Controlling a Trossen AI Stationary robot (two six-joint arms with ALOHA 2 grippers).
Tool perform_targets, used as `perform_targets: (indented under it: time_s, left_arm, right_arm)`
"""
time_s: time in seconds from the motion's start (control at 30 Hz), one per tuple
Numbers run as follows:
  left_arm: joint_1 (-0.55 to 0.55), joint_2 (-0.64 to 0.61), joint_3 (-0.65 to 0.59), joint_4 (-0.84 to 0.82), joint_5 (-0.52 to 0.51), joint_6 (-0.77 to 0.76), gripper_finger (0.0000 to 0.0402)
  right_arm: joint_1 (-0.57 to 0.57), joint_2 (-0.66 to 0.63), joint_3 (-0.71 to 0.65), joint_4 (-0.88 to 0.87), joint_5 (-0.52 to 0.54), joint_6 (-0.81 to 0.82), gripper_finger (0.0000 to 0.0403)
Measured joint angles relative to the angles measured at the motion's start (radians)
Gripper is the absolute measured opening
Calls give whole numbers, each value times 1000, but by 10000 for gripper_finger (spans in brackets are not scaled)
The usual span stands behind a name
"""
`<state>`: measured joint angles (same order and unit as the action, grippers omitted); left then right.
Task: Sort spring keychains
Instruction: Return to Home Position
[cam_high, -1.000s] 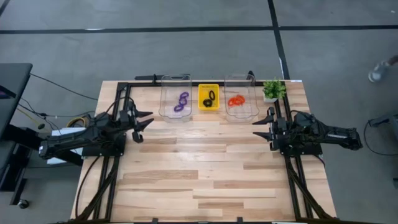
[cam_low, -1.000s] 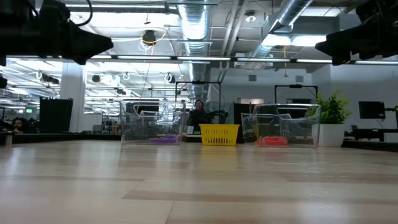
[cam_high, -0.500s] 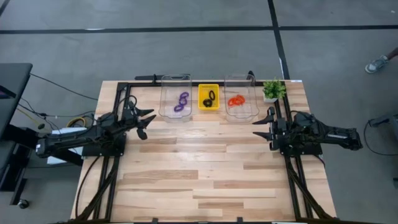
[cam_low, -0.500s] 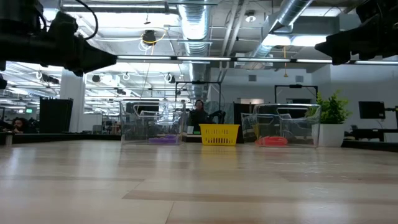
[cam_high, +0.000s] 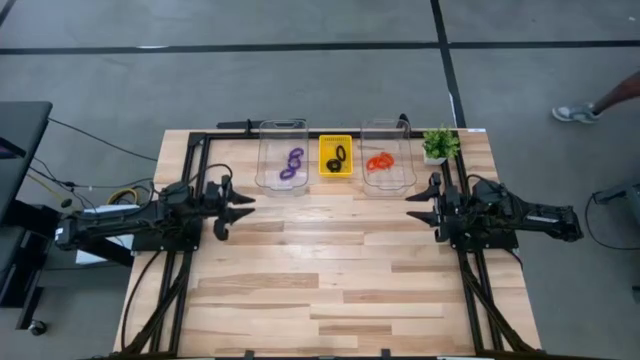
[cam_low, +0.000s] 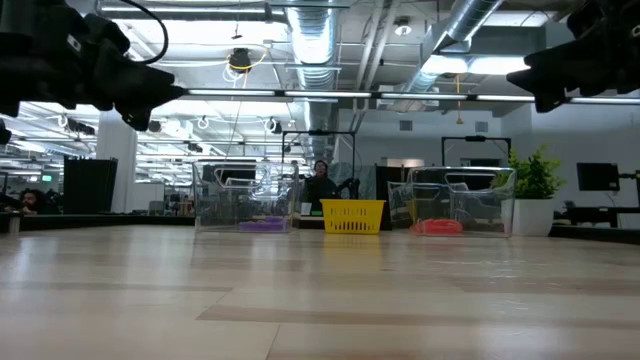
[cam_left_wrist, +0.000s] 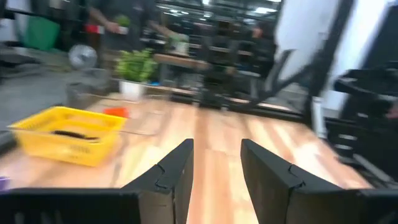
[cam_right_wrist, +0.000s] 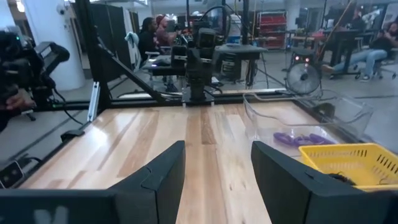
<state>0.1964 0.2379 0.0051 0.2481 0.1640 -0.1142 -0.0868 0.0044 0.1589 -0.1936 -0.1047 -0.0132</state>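
From the high view, the left gripper (cam_high: 238, 203) hung with its fingers spread and nothing between them at the table's (cam_high: 320, 290) nine o'clock edge. The right gripper (cam_high: 420, 205) mirrored it at three o'clock, likewise spread and empty. At twelve o'clock stood a row of three holders. The purple spring keychains (cam_high: 291, 163) lay in the left clear bin (cam_high: 268, 182), their string running from about one o'clock to seven. The black spring keychains (cam_high: 338, 158) lay in the yellow tray (cam_high: 325, 171) on much the same slant. The orange-red spring keychains (cam_high: 379, 161) lay in the right clear bin (cam_high: 408, 182), stretched nearer two to eight, with a small plant (cam_high: 438, 143) just beyond. No loop showed on the bare boards. From the low view both arms hung high above the table, and the purple (cam_low: 262, 225) and orange-red (cam_low: 437, 227) heaps rested flat on their bin floors. The left wrist view showed that arm's fingers (cam_left_wrist: 171, 174) apart, with the tray (cam_left_wrist: 68, 148) ahead; a dark strip in it was probably a black loop, though blur left that unsure. The right wrist view showed its fingers (cam_right_wrist: 158, 177) apart too, with purple coils (cam_right_wrist: 303, 138) in the bin beyond. The sorting looked finished. The remaining risk seemed to be the left gripper, near its bin's front corner, clipping that wall on a careless swing and shoving the bin.
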Motion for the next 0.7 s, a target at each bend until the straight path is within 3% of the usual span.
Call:
perform_targets:
  time_s: [0.7]
  left_arm:
    - [-3,0,0,7,31,-26,131]
  right_arm:
    - [0,0,0,0,0,48,176]
